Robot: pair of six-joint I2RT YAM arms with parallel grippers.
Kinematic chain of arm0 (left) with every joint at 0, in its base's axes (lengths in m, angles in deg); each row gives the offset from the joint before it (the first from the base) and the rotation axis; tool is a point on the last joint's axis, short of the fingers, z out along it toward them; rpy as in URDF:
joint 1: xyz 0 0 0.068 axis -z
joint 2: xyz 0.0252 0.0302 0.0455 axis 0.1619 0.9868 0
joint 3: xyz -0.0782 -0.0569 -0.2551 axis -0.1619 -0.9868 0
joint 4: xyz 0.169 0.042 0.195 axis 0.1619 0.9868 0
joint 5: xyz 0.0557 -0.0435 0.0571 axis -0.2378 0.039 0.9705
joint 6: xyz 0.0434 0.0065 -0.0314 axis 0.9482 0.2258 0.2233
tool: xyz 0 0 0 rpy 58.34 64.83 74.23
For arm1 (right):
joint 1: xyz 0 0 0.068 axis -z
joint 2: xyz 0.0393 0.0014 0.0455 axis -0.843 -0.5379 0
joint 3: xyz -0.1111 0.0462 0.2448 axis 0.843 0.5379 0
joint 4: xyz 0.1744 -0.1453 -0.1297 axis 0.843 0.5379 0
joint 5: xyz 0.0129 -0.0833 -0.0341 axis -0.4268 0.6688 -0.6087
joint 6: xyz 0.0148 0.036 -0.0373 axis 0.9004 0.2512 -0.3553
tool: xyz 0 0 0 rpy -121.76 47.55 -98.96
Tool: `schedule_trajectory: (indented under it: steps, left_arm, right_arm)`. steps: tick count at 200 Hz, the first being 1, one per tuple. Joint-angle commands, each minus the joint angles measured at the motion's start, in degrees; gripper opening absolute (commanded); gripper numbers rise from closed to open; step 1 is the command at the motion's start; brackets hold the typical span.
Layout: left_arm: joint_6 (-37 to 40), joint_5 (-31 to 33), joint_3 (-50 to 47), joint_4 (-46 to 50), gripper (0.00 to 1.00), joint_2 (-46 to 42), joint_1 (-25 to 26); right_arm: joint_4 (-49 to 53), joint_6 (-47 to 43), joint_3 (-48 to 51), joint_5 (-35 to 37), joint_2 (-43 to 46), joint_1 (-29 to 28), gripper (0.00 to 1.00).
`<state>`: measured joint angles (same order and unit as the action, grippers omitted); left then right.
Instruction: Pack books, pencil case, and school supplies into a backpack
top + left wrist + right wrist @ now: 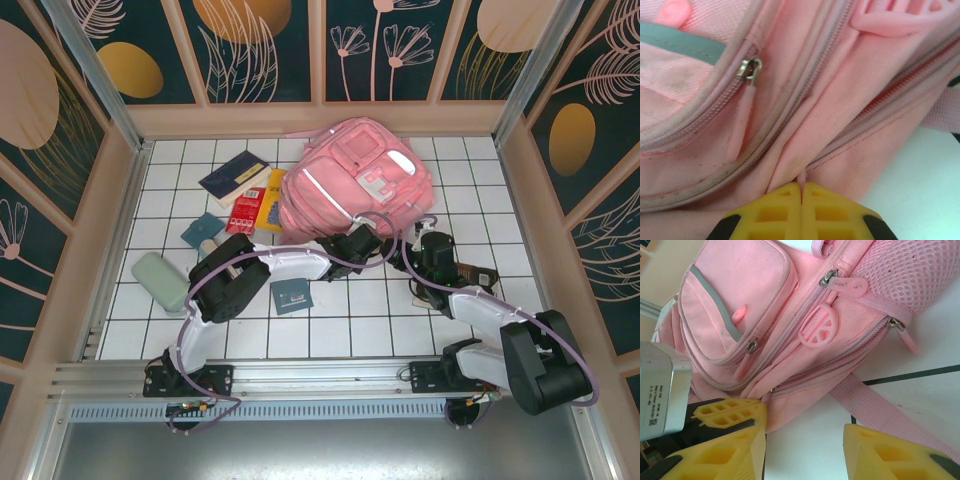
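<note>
Backpack (350,175): pink, far centre of the desk (350,325), zipped shut.
Left hand (801,186): fingers pressed together on a thin pink zip tab (803,175) at the bag's near edge. The zip line seems to run rightward from there.
Right hand (805,435): half open, empty, just to the right.
Books (233,178): left of the bag.

A white tiled tabletop (350,325) with dark grid lines forms the floor of a boxed enclosure. Tan frames (320,118) rim it on three sides, holding dark teal wall panels (265,50) printed with peach and gold leaves and flowers. Slanted aluminium posts (95,70) stand at the back corners. An aluminium rail (320,375) runs along the near edge, above a grey metal sheet (300,450). The light is soft and even.
</note>
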<state>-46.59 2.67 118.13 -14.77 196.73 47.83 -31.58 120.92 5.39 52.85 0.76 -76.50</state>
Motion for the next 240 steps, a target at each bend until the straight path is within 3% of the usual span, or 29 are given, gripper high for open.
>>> schedule_trajectory:
  steps: [1, 29, 44, 87, 164, 186, 202, 222, 240]
  left_arm:
    - [0.36, 1.91, -0.1, 2.25, 0.0, -0.84, -0.11]
    - [0.2, 0.12, -1.54, 0.25, 0.0, -3.0, -0.11]
    - [0.1, -1.0, -2.19, -0.32, 0.0, -3.98, -0.15]
    - [-0.17, -2.43, -4.47, -1.37, 0.0, -6.89, -0.11]
    - [-0.36, -6.35, -6.79, -2.6, 0.0, -10.0, -0.11]
    - [-0.42, -6.63, -7.45, -2.65, 0.0, -10.58, -0.12]
    - [-0.53, -5.82, -8.17, -2.8, 0.0, -10.96, -0.17]
    - [-0.77, -3.52, -9.01, -2.37, 0.0, -11.34, -0.21]
    - [-1.02, -1.19, -10.07, -2.27, 0.0, -11.94, -0.45]
  right_arm:
    - [-1.93, 1.59, -0.09, -0.79, 0.39, 0.56, 0.45]
    - [-3.82, 4.01, 0.35, -1.47, -0.88, 0.58, 0.46]
    - [-5.58, 6.11, 0.03, -1.76, -3.05, 0.44, 0.51]
    - [-9.82, 10.27, -3.47, -4.31, -11.72, -0.33, 0.49]
    - [-14.1, 15.28, -8.72, -0.46, -22.69, -1.42, 0.5]
    - [-14.79, 16.61, -9.22, 0.53, -24.68, -0.66, 0.42]
    - [-15.29, 16.96, -8.88, 1.59, -25.08, 0.12, 0.28]
    - [-14.33, 16.1, -8.79, 2.17, -24.79, 1.23, 0.01]
    - [-13.23, 15.21, -8.5, 2.33, -24.32, 2.41, 0.0]
